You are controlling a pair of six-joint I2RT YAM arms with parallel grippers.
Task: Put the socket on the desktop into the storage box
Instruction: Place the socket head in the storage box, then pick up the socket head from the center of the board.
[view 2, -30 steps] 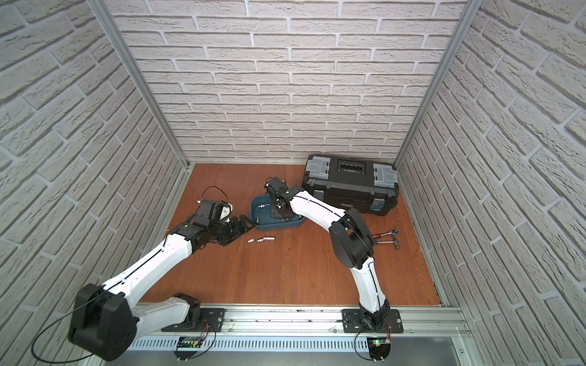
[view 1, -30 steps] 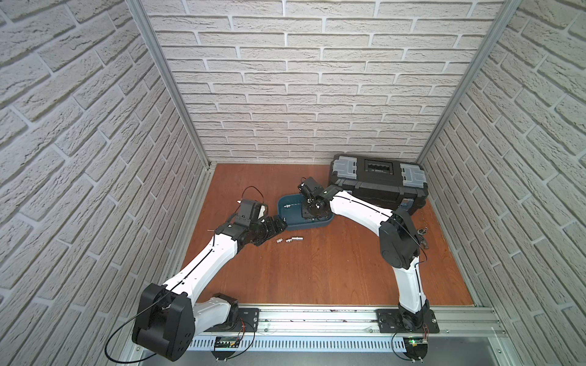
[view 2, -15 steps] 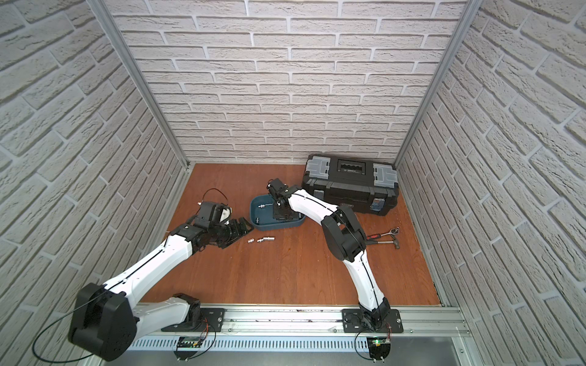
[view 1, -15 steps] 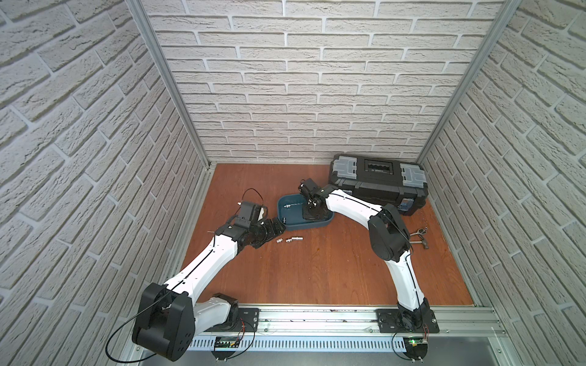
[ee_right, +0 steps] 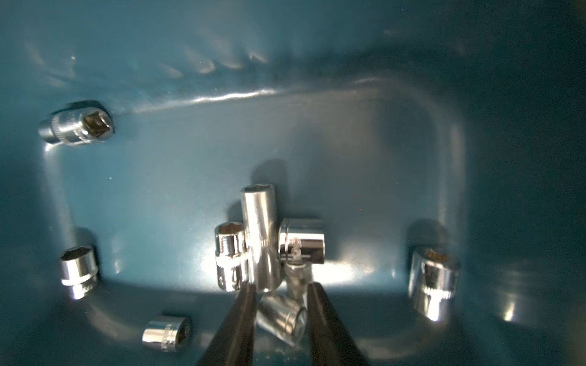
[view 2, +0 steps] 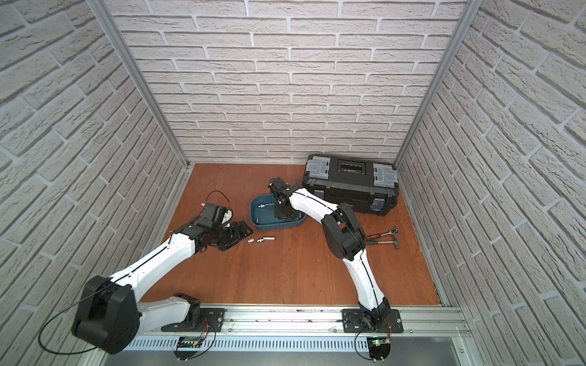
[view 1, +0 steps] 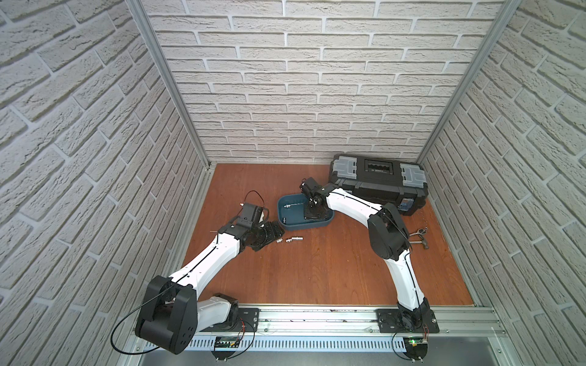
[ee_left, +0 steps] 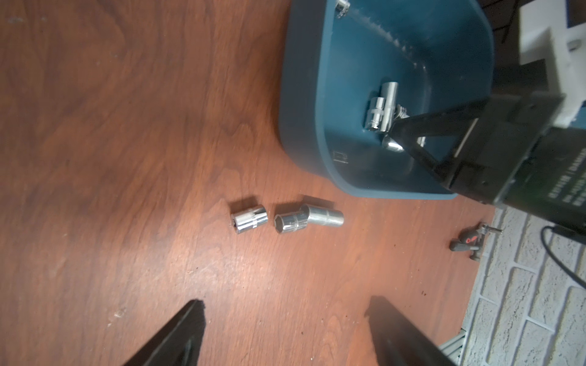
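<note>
Three chrome sockets (view 1: 289,240) (view 2: 260,239) (ee_left: 290,222) lie in a row on the reddish-brown desktop (view 1: 317,269), just in front of the teal storage box (view 1: 304,226) (view 2: 276,225) (ee_left: 301,95). My left gripper (view 1: 274,233) (ee_left: 285,309) hovers low beside them, open and empty, fingertips short of the sockets. My right gripper (view 1: 312,215) (ee_right: 280,286) reaches down inside the storage box (ee_right: 317,142). Its jaws stand slightly apart with a tilted socket (ee_right: 282,320) loose between them. Several more sockets lie on the box floor.
A black toolbox (view 1: 377,183) stands at the back right, close behind the right forearm. A ratchet wrench (view 1: 418,229) and a hammer (view 1: 420,243) lie near the right wall. Brick walls enclose the board on three sides.
The right jaws have parted a little and the socket between them has come loose and tilted. The right elbow swung leftwards. The left gripper narrowed slightly and barely moved.
</note>
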